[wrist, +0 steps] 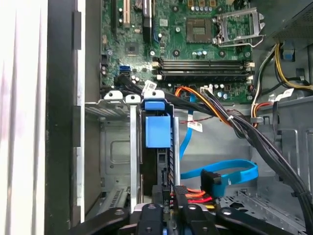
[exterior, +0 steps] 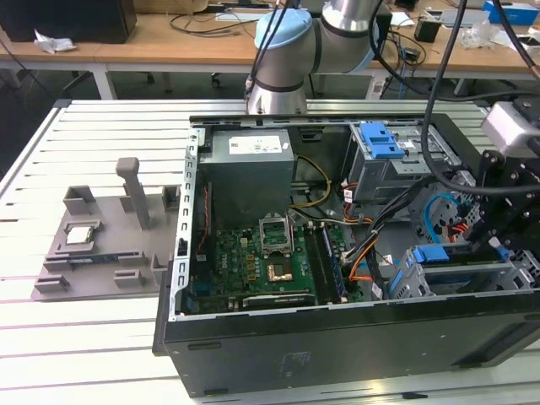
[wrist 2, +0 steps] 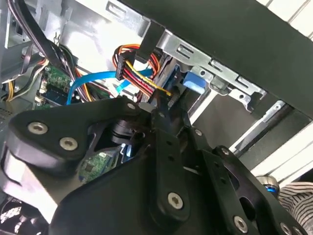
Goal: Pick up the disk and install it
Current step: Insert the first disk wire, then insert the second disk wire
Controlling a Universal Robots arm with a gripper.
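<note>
The disk [wrist: 157, 147] already stands on edge in the drive cage [wrist: 110, 105] at the front corner of the open computer case [exterior: 337, 354], its blue carrier [exterior: 439, 254] sitting between the cage's metal walls — so the pick-up looks done and the install well advanced. In the exterior view the gripper [exterior: 506, 228] hangs over that bay at the view's right, low inside the chassis. In the first wrist view its black fingers [wrist: 168, 196] reach the near end of the disk, beside the red and orange cable plug [wrist: 188, 193]; whether they clamp it or stand apart I cannot tell. Whether the carrier is fully seated is not clear either. The motherboard [exterior: 261, 270] lies well apart.
</note>
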